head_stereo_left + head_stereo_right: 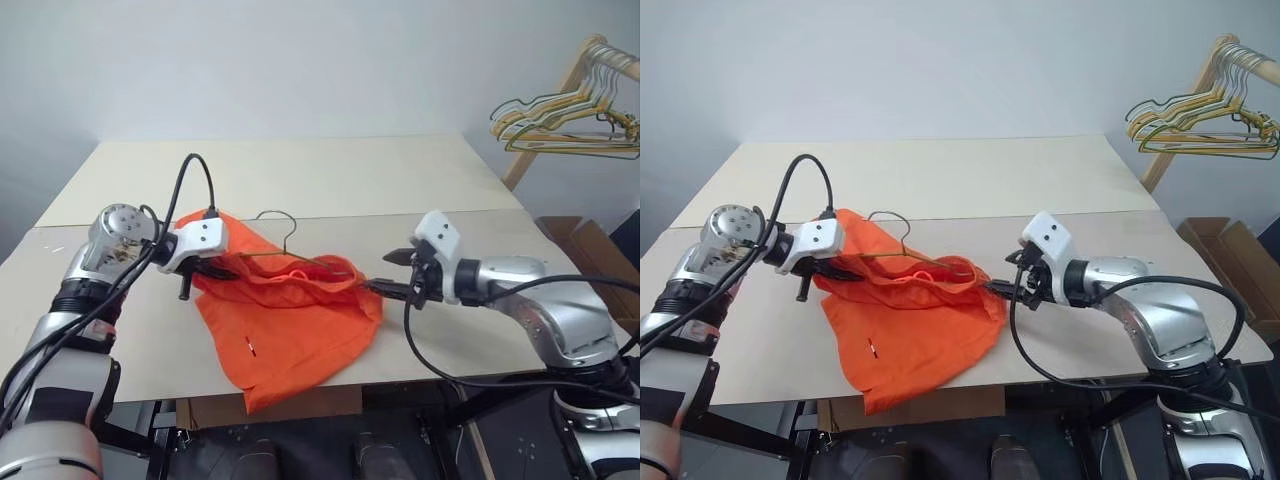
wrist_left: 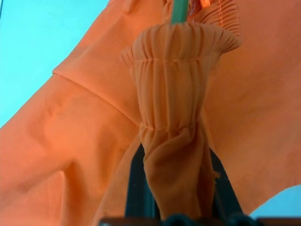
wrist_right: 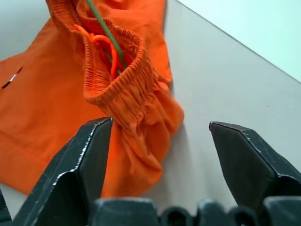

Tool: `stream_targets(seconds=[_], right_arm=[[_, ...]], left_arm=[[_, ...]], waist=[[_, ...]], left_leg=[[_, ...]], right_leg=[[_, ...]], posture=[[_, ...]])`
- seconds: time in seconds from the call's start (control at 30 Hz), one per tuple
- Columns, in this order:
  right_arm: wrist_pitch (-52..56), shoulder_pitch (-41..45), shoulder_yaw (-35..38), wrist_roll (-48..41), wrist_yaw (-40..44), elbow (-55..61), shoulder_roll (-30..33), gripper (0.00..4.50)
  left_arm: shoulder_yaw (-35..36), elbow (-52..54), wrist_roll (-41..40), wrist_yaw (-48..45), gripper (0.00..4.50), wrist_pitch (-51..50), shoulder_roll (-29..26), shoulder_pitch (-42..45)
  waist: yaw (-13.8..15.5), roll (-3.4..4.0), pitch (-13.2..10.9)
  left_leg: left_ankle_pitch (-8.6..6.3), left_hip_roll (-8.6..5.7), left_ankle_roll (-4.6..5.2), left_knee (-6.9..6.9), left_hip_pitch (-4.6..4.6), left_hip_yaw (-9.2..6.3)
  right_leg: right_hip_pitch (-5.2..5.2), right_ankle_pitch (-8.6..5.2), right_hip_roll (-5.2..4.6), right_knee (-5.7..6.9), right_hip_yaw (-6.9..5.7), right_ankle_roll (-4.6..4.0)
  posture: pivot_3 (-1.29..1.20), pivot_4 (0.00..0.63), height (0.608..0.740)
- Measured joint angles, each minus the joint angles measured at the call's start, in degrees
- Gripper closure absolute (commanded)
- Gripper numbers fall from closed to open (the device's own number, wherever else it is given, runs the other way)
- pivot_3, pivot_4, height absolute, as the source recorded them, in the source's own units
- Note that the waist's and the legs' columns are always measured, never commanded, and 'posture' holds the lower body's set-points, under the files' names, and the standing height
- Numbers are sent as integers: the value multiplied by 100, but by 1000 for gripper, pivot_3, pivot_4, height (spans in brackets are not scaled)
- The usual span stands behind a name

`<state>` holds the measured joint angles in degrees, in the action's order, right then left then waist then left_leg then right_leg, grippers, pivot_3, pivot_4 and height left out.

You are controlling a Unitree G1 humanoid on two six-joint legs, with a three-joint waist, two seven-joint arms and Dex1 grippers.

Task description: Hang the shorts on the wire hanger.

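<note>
The bright orange shorts (image 1: 290,320) lie on the beige table (image 1: 300,170), with a leg hanging over the front edge. The thin wire hanger (image 1: 300,262) runs through the gathered waistband (image 3: 117,89), and its hook (image 1: 287,224) sticks out on the far side. My left gripper (image 1: 200,270) is shut on the left end of the waistband; the left wrist view shows the fabric bunched between the black fingers (image 2: 136,183). My right gripper (image 3: 160,126) stands open just off the waistband's right end, its jaws wide apart with nothing between them.
A bunch of yellow, green and pale hangers (image 1: 560,120) hangs from a wooden rack at the far right. An open cardboard box (image 1: 590,250) sits on the floor beside the table's right edge. The table's front edge runs under the lower part of the shorts.
</note>
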<state>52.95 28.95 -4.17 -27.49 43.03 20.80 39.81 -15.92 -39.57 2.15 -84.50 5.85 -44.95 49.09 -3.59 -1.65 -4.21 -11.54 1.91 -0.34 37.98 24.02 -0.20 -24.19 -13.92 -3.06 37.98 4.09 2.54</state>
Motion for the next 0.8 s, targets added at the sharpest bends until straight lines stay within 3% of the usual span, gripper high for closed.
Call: stream_targets(seconds=[0.17, 0.27, 0.47, 0.57, 0.8], right_arm=[[174, 739, 83, -457, 81, 301, -214, 631], [361, 1293, -439, -484, 12, 252, -621, 631], [486, 2387, -1758, 109, -115, -964, -1529, 631], [340, 2491, -2036, 426, -89, -1520, -1745, 1205], [-178, 2551, -2238, 940, 81, -2166, -1952, 3655]], left_arm=[[0, -46, 5, -21, 4500, 14, 61, 49], [-1, -134, 20, -28, 4500, 28, 117, 147], [-29, -192, 256, 96, 4500, 46, 182, 274], [-32, -187, 290, 73, 4500, 43, 179, 274], [-30, -145, 298, 0, 4500, 34, 176, 274]], waist=[[-36, 0, 0], [-57, 1, 2], [-64, 2, 3], [-41, 1, 3], [-65, 1, 3]], left_leg=[[0, 3, 0, 0, -1, -2], [0, 3, 0, 0, -2, -1], [0, 0, 0, 0, 6, -3], [0, -6, 0, 3, 12, -3], [0, -3, 0, 3, 11, -5]], right_leg=[[-1, 0, 3, 1, -1, -1], [-2, 1, 3, 3, -1, -2], [-7, 2, -1, 3, -3, -3], [-7, 3, -8, 1, -6, -2], [-11, 3, -4, 7, -7, -2]], posture=[[-66, 20, 740], [-67, 19, 740], [-50, 18, 740], [-46, 19, 740], [-41, 21, 740]])
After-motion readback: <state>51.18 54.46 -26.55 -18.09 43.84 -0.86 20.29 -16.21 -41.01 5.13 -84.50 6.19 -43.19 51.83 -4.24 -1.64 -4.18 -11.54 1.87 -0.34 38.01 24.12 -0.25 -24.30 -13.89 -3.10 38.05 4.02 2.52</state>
